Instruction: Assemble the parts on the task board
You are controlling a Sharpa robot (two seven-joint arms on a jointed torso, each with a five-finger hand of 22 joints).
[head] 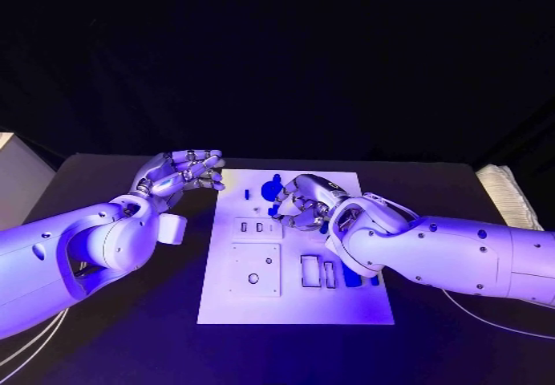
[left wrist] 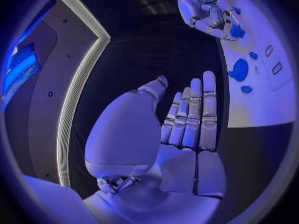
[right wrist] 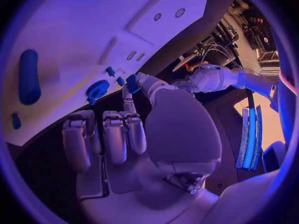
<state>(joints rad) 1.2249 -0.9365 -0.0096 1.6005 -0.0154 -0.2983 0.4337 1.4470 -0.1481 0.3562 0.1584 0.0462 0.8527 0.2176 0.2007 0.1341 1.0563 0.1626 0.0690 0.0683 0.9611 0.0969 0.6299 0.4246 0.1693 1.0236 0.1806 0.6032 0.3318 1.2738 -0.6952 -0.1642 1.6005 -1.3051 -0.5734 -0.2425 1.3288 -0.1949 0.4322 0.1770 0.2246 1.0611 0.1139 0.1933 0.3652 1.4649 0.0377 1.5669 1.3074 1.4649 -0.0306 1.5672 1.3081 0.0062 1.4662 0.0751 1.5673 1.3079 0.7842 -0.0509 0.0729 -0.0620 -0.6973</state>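
The white task board lies in the middle of the black table. My right hand hovers over the board's far middle and pinches a small blue part between thumb and a finger; the same small blue part shows at its fingertips in the left wrist view. A round blue part sits on the board just left of that hand. My left hand hangs by the board's far left corner, its fingers slightly bent and close together, holding nothing. A long blue part lies further along the board.
Rectangular slots and a square plate with a hole occupy the board's near half. A white ribbed stack lies at the table's right edge and a pale box stands at the left. Cables trail by the near corners.
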